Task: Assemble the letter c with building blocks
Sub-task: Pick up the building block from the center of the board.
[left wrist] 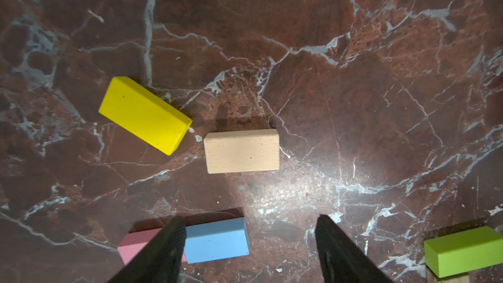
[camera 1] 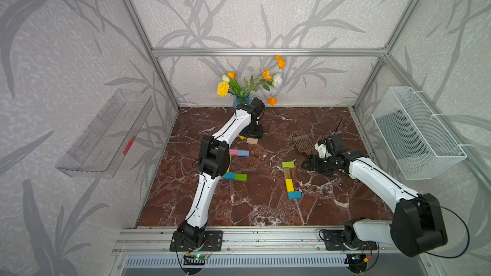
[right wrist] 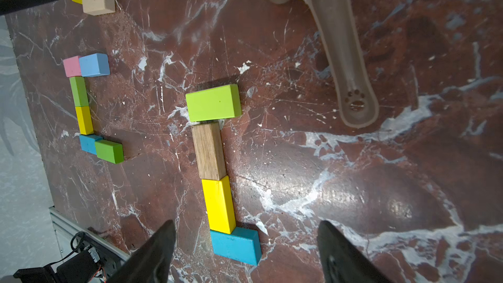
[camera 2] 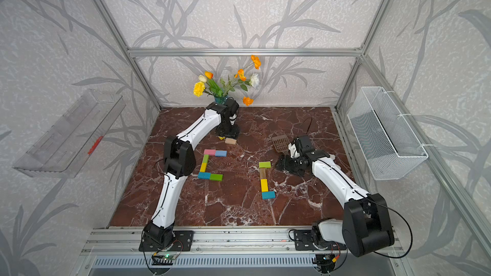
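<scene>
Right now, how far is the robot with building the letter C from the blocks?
Done: a six-block C looks complete. In hand: nothing; the left gripper hangs open over the loose yellow block and tan block, and the right gripper is open too. Left: the four-block figure has only one block at top and at bottom, so the two loose blocks probably go there.

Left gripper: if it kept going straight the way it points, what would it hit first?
Probably the tan block, centered ahead of the open left gripper; possibly bare table first, since depth is unclear.
</scene>
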